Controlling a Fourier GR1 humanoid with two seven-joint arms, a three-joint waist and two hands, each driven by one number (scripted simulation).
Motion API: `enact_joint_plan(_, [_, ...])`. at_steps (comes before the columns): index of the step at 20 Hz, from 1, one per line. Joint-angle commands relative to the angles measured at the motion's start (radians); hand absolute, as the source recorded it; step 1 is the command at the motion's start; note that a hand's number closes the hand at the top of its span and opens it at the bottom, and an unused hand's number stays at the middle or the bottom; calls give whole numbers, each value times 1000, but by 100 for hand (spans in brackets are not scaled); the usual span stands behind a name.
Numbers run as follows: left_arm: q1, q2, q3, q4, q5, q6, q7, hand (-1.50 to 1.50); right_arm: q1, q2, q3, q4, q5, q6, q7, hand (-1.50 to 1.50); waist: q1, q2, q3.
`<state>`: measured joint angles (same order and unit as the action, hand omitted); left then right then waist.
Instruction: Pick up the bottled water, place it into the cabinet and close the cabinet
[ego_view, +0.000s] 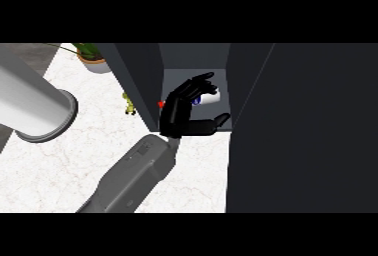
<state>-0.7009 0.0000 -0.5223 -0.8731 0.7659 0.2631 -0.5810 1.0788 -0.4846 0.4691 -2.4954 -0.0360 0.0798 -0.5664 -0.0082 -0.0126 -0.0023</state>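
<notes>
From my seat at the controls I see one forearm coming up from the lower edge and ending in a black hand (179, 112) at the mouth of the dark cabinet (140, 70). By the angle I take it for the left hand, though only one arm shows, so I cannot be certain. Its fingers (198, 85) are curled, reaching into the opening, with the thumb (219, 120) stuck out to the side below them. Behind them in my view, inside the cabinet, sits the bottled water (210, 96), a white body with a blue mark, partly hidden by the fingers. Whether the fingers touch it I cannot tell. Beside the palm's outer edge a small red spot shows. Further out on the marble counter (81, 150) stand a yellow-green figure (129, 103), a potted plant (90, 56) and a large grey cylinder (33, 102).
</notes>
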Motion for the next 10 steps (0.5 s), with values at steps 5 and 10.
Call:
enact_joint_plan(5, [362,56,-155,-336,-57,73,-10,-150,74,-25,48,-180,103,-66,57,-150,29,-5,0])
enact_joint_plan(10, [578,219,-165,-606,-54,105,5,-150,37,-25,47,-100,106,-85,27,-150,40,-1,1])
